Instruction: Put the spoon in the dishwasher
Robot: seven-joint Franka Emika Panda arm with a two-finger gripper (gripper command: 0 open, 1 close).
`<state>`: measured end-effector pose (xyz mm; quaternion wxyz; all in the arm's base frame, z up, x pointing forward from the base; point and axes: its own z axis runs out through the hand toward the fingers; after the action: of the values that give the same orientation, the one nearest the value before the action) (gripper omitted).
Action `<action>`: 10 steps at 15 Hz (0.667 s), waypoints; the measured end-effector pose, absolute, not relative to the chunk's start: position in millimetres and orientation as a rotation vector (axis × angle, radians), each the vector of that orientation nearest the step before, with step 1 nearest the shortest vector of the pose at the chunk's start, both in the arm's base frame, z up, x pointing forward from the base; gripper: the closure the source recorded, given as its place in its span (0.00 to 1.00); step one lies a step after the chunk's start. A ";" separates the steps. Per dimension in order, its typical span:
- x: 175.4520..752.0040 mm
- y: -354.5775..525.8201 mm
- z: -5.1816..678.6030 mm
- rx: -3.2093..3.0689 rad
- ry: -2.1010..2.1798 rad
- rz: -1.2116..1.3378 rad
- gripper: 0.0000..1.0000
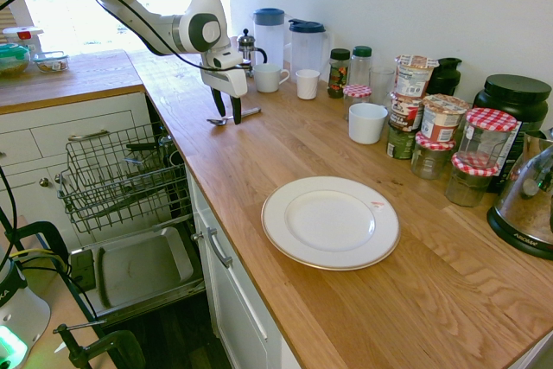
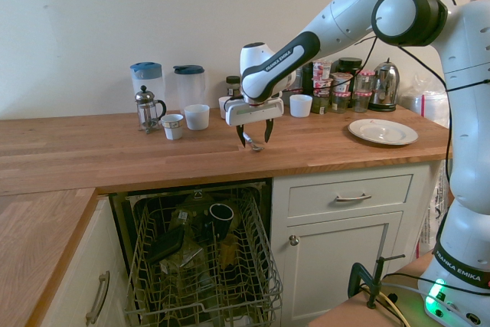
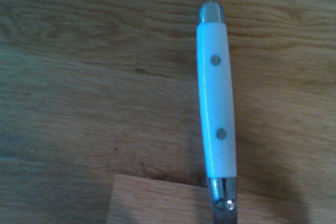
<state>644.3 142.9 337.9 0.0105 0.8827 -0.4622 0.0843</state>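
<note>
1. The spoon (image 1: 233, 116) lies flat on the wooden desk (image 1: 346, 317), near the desk's front edge above the dishwasher (image 1: 130, 187); the wrist view shows a white handle piece with two rivets and metal caps (image 3: 215, 103) resting on the wood grain.
2. The gripper (image 1: 226, 110) points straight down over the spoon, its dark fingers parted on either side of it, tips at or just above the desk; contact cannot be told.
3. Below the desk, the dishwasher stands with its door dropped and its wire rack (image 2: 203, 266) pulled out, a dark cup (image 2: 221, 216) among the items inside.
4. Behind the spoon, toward the wall, stand a French press (image 2: 147, 109), two white cups (image 2: 173, 125) and two blue-lidded jugs (image 2: 145, 82).
5. Further along the desk from the spoon sits a white plate (image 1: 330, 222), with a cluster of jars (image 1: 432, 127) behind it.
</note>
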 end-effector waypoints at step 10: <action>646.7 146.1 335.4 2.788 -1.472 0.223 1.00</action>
<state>646.7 146.1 335.4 -0.0097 0.8821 -0.4657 0.0705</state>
